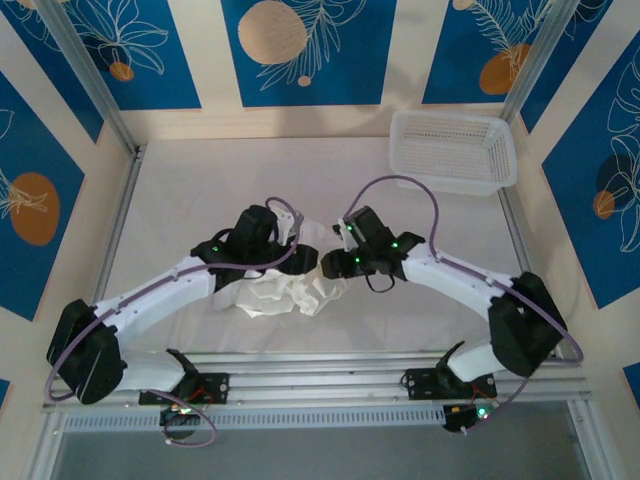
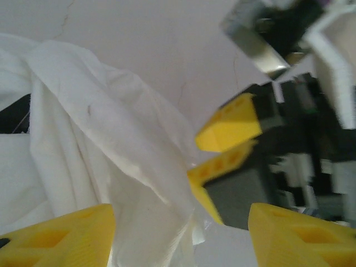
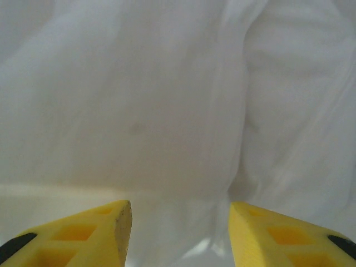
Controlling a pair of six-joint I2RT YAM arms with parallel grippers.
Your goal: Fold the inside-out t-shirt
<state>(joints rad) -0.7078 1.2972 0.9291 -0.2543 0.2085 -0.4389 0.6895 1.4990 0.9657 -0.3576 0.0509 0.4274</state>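
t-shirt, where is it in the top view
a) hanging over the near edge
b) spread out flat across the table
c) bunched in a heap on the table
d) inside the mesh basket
c, the t-shirt sits crumpled in a small pile near the middle of the table, well apart from the mesh basket at the far right corner.

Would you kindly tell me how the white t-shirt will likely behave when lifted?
Probably floppy: the t-shirt lies crumpled in soft folds. Likely light, since its thin cloth drapes loosely. It should sag between grasp points.
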